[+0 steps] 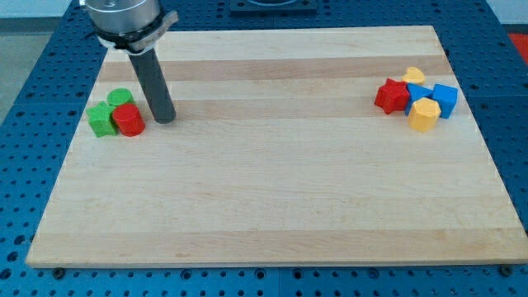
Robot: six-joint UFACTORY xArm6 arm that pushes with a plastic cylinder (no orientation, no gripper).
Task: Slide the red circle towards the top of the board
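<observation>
The red circle (128, 120) lies near the board's left edge, touching a green block (102, 120) on its left and a green circle (120, 98) just above it. My tip (164, 118) rests on the board just right of the red circle, a small gap apart. The rod rises from it toward the view's top left.
A cluster sits at the view's right: a red star-like block (392, 95), a yellow block (414, 76) above it, a blue block (442, 100) and a yellow block (422, 115) below. The wooden board (272, 190) lies on a blue perforated table.
</observation>
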